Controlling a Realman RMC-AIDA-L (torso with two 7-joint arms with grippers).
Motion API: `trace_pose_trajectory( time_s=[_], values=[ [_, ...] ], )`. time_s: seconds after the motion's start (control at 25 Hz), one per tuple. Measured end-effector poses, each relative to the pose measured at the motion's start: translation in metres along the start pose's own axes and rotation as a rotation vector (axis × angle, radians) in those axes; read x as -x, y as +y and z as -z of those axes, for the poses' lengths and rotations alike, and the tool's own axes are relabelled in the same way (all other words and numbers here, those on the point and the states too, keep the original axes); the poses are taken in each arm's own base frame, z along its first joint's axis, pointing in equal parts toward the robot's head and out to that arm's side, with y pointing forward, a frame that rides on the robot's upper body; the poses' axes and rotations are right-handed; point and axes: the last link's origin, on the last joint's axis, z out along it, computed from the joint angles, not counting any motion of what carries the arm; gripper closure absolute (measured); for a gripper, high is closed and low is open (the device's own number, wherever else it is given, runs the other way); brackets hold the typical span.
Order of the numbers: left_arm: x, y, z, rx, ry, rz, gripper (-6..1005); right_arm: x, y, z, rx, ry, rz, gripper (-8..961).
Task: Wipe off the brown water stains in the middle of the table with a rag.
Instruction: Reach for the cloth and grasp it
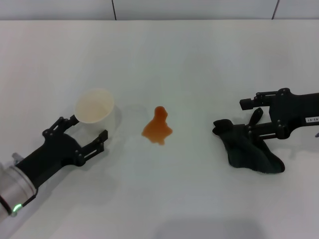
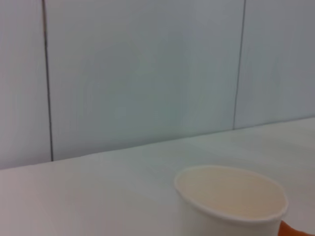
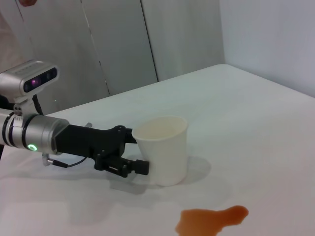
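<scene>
The brown water stains [image 1: 158,128] lie as one orange-brown blotch in the middle of the white table [image 1: 164,59]; they also show in the right wrist view [image 3: 209,220]. The dark rag [image 1: 247,148] lies crumpled on the table at the right. My right gripper [image 1: 244,118] is open at the rag's far edge, its lower finger above the cloth. My left gripper [image 1: 89,128] is open at the left, its fingers just short of a pale cup [image 1: 94,105] that stands upright on the table.
The cup [image 3: 165,150] stands just left of the stain, with my left arm [image 3: 74,140] in front of it. The cup's rim [image 2: 231,191] fills the near part of the left wrist view. A grey panelled wall [image 2: 147,73] runs behind the table.
</scene>
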Motion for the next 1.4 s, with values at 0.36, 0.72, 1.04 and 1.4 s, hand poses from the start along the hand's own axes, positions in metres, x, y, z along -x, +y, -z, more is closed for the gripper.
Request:
trace_pose_trajectory(
  time_s=[0.36,0.72,1.04,1.4],
  values=[
    [0.003,0.005,0.028,0.032,0.041,0.059,116,0.01,0.001,0.003,0.004,0.028,0.011,216],
    [-0.009,-0.007,0.07,0.155,0.048,0.129,115,0.025,0.005,0.008,-0.008,0.164,-0.046,226],
    [-0.035,-0.017,0.084,0.293,-0.1,0.095,115,0.033,0.009,-0.007,-0.075,0.413,-0.161,251],
    [-0.076,-0.021,0.086,0.357,-0.306,0.005,116,0.061,0.013,-0.036,-0.153,0.544,-0.202,280]
  ],
)
